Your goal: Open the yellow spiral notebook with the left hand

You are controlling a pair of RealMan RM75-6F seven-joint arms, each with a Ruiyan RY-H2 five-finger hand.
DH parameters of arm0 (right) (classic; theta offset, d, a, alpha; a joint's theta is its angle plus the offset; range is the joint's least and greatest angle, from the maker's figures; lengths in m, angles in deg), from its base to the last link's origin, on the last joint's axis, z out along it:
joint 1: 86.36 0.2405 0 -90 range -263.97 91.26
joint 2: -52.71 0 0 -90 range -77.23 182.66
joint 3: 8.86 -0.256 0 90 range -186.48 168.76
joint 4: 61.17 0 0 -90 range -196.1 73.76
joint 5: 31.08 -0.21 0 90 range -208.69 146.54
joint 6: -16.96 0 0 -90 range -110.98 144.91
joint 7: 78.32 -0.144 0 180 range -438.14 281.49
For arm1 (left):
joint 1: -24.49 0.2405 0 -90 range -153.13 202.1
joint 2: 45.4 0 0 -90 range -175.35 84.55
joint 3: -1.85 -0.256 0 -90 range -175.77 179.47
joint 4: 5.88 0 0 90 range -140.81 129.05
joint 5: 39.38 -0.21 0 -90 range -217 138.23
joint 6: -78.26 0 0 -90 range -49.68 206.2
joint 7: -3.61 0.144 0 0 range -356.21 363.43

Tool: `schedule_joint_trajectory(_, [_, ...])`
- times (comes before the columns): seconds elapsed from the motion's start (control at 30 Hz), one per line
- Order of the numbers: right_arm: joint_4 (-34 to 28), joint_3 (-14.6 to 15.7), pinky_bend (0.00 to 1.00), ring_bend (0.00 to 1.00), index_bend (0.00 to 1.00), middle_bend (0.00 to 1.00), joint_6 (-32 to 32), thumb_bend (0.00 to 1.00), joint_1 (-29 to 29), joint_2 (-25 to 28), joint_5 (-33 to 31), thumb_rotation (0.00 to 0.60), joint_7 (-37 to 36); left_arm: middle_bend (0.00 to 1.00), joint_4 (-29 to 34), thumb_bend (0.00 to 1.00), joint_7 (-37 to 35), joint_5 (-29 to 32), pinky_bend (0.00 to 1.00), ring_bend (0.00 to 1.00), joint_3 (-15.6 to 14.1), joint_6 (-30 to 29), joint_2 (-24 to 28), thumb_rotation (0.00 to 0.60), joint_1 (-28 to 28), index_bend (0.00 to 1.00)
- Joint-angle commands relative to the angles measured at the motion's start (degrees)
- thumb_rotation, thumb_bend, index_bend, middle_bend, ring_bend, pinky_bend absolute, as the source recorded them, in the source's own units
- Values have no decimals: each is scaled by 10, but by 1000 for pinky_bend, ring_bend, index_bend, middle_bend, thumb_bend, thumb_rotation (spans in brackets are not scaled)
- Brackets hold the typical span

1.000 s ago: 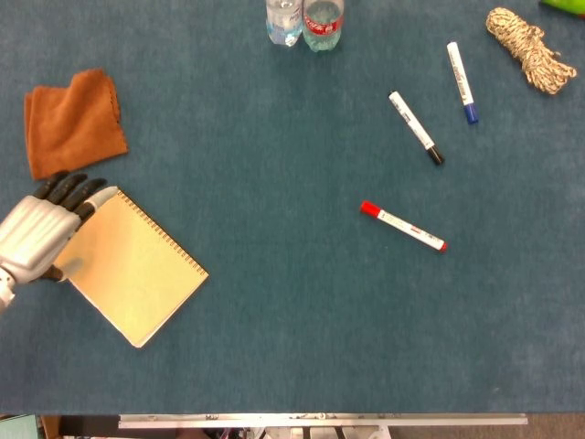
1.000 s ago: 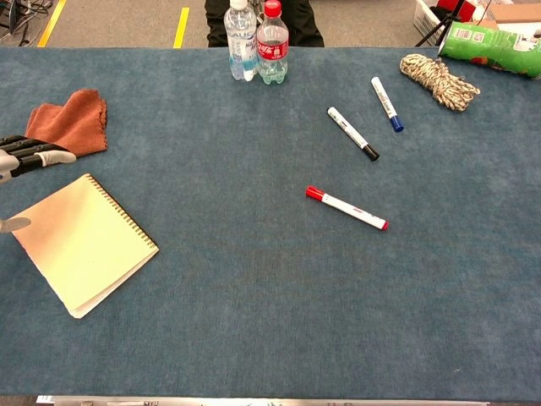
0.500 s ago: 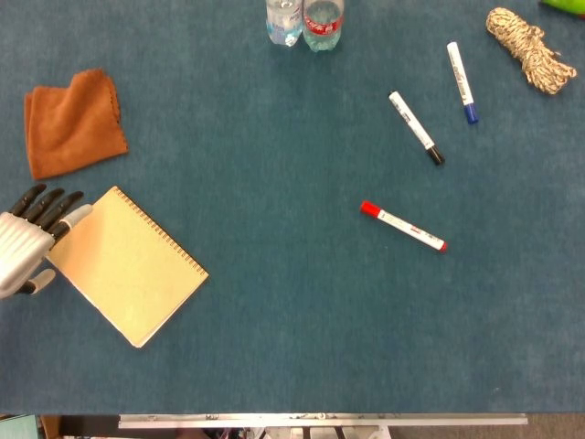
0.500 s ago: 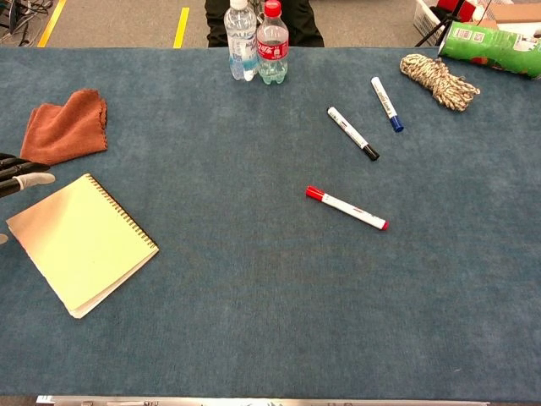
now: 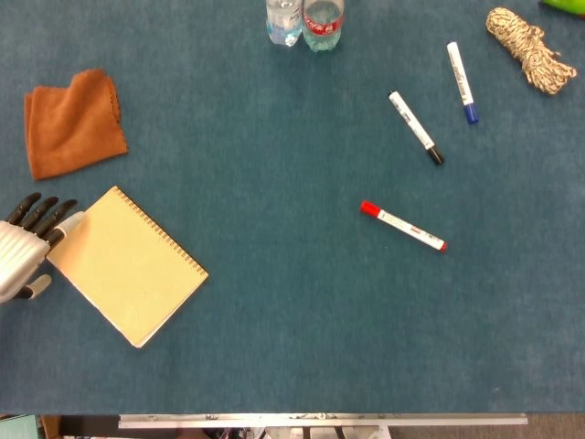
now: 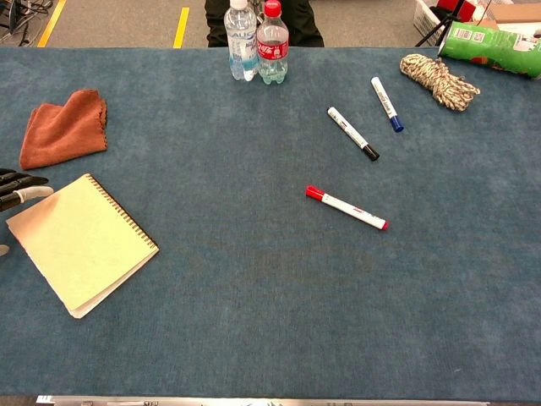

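Your left hand (image 5: 26, 247) sits at the far left edge of the table (image 5: 292, 320), just beside the notebook's left corner. The fingers (image 5: 37, 213) are spread apart and stretched out flat, holding nothing; one pale fingertip lies right at the cover's edge, and from the head view you may be touching it, though the contact is too fine to be sure of. In the chest view only the fingertips (image 6: 19, 184) poke in from the left border. Your right hand is out of sight in both cameras.

The yellow notebook (image 5: 128, 265) lies closed and flat on the blue table, turned at an angle, with its spiral binding (image 5: 160, 235) running along the upper right edge, on the side away from your hand. The stacked page edges show along its lower side in the chest view.

Behind the notebook, well apart from it, is a crumpled orange cloth (image 5: 73, 122). Two water bottles (image 6: 257, 42) stand side by side at the far edge, touching or nearly so. Out to the right lie three markers, each apart from the others: a red-capped marker (image 5: 402, 227) near the middle, a black-capped marker (image 5: 416, 127) beyond it, and a blue-capped marker (image 5: 462, 82) farther right. A bundle of rope (image 5: 528, 48) rests at the far right corner, with a green can (image 6: 492, 41) lying on its side just beyond it.
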State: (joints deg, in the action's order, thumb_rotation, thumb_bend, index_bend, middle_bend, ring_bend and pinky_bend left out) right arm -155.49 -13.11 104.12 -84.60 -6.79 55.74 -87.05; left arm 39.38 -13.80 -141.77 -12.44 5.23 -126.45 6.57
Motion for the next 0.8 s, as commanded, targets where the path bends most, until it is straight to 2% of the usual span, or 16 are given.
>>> schedule_joint_trajectory(0.03, [0, 0, 298, 185, 378, 298, 0, 268, 0, 0, -1, 600, 0, 0, -8, 248, -2, -2, 0, 0, -1, 1, -7, 600, -1, 0])
schedule_joint_trajectory(0.43, [0, 0, 298, 185, 378, 298, 5, 268, -4, 2, -4, 600, 0, 0, -4, 248, 0, -6, 0, 0, 4, 7, -21, 600, -19, 0])
schedule_joint_trajectory(0.8, [0, 0, 298, 184, 378, 298, 9, 268, -7, 4, -5, 600, -1, 0, 27, 248, 13, -13, 0, 0, 14, 13, -24, 600, -51, 0])
